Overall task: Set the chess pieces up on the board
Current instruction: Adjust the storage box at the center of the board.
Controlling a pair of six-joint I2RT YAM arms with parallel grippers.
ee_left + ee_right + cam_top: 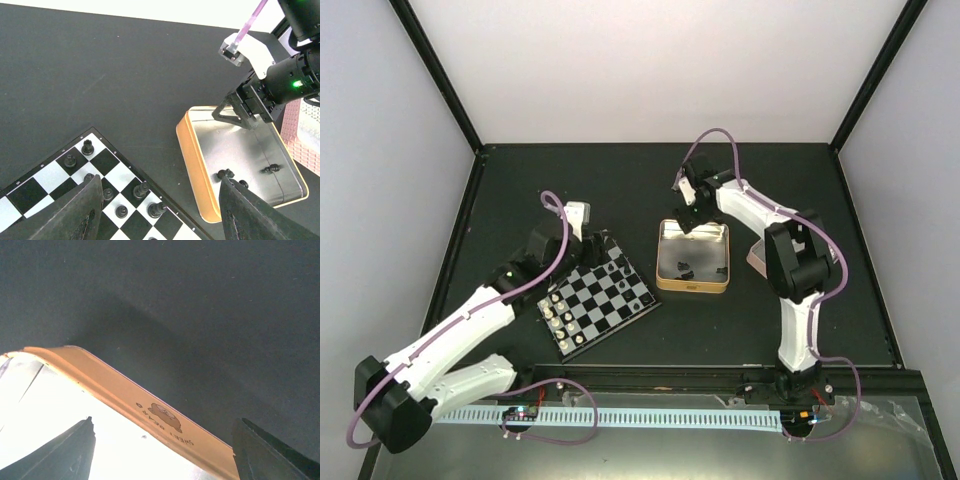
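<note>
Top external first: whereabouts of the board (598,297)?
— Left of centre on the dark desk (520,190), turned at a slant, near the gold-rimmed tin (692,286) but apart from it.

And the black chess pieces (140,189)?
— Partly on the board's far squares, close under the left tool (588,243), with cream-white pieces (557,312) along the opposite edge. From the left wrist, at least three more black ones lying loose on the tin's floor.

State of the left tool?
— Spread wide, nothing pinched. Hovering above the board's corner, several black pieces below and between the two fingers (75,210).

Right tool (685,213)?
— Also spread wide, nothing between the fingers. Hanging over the tin's far edge, angled down toward the inside. Close-up from the right wrist: orange-gold rim with small lettering and a little printed figure, bright metal floor on one side, dark desk on the other.

Anything else worth noting?
— Pink patterned object (757,262) at the tin's right side, touching or just beside. Cannot tell which.
</note>
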